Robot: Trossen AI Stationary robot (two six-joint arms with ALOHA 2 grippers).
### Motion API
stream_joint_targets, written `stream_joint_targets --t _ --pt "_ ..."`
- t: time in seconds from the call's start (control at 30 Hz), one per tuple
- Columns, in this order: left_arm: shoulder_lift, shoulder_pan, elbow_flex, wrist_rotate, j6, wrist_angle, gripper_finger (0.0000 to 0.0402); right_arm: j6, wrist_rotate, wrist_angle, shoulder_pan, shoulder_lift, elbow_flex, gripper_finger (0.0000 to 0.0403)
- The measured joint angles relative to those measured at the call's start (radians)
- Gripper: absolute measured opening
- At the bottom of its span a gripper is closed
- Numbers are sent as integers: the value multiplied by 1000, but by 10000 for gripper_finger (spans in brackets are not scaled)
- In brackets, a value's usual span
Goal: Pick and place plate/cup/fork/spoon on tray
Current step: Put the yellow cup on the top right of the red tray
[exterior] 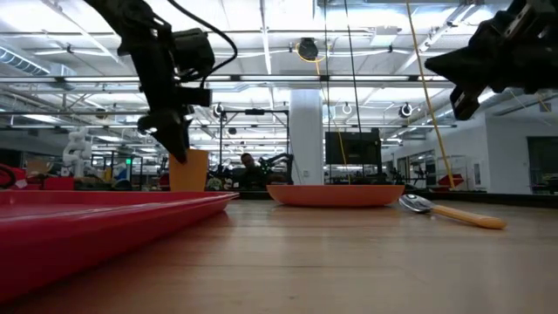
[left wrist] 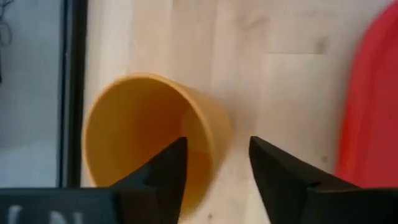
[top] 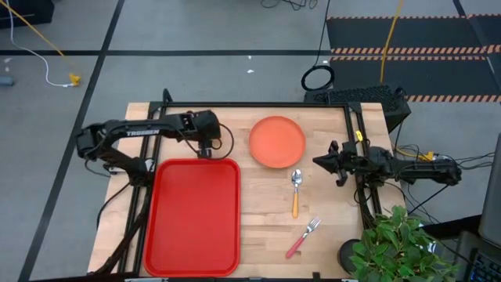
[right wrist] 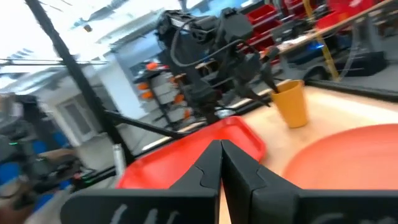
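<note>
The pale wooden surface (top: pixel 266 204) carries the red tray (top: pixel 193 215) at 9 o'clock, the yellow-orange cup (exterior: pixel 188 171) just beyond it at 11, the plate (top: pixel 277 141) at 12, the spoon (top: pixel 295 190) centrally and the fork (top: pixel 303 236) at 5

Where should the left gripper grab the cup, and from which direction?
Pinch the rim wall from above: the cup stands upright, mouth open, beyond the tray. The left gripper is already there, open, one finger inside and one outside the wall on the tray side.
</note>
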Motion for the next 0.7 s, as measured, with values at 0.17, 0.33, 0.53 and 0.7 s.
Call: stream_joint_targets --t 0.17,0.33,0.53,0.7 --pt "2 7 0 -10 21 31 93 -21 25 22 0 34 0 0" --pt "-17 -7 4 -11 23 26 13 -6 -1 34 2 74 0 0" --pt "-46 -47 7 -18 39 21 13 -130 19 126 3 137 0 0" --pt "-97 -128 67 -19 -8 7 7 -135 75 236 3 171 0 0"
